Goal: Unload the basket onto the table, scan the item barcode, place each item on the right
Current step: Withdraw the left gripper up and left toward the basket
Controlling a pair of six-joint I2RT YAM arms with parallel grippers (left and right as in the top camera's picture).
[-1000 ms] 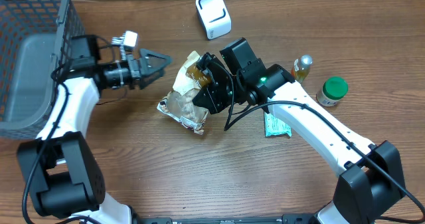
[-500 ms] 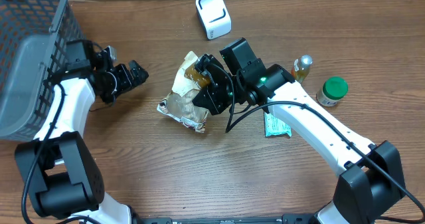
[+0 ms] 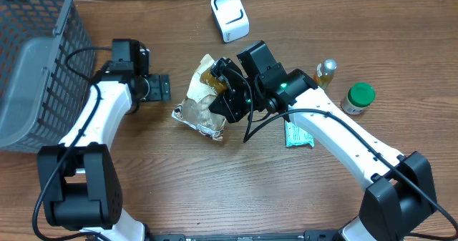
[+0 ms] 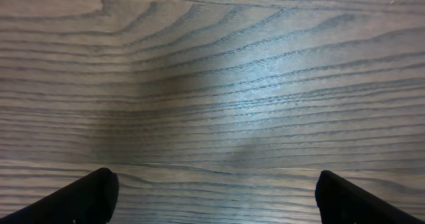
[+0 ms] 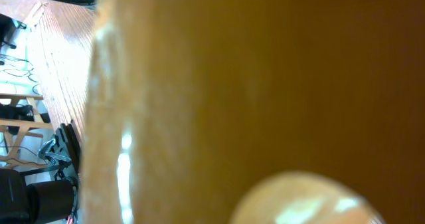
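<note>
A grey mesh basket (image 3: 28, 62) fills the far left of the wooden table (image 3: 143, 169). Just right of it, the left gripper (image 3: 159, 89) points down at bare wood, its fingertips (image 4: 93, 196) spread wide with nothing between them. Near it hangs the crinkled snack bag (image 3: 199, 106), its lower end above the table. The right gripper (image 3: 220, 91) is clamped tight on its clear middle part (the right wrist camera sees only a brown-orange blur, the bag pressed against the lens). The white scanner (image 3: 230, 16) stands behind, apart from the bag, with open wood between. Further right, the right arm partly covers a green-and-white sachet (image 3: 297, 135). Beyond it stand a gold-capped bottle (image 3: 326, 73) and a green-lidded jar (image 3: 358, 96).
</note>
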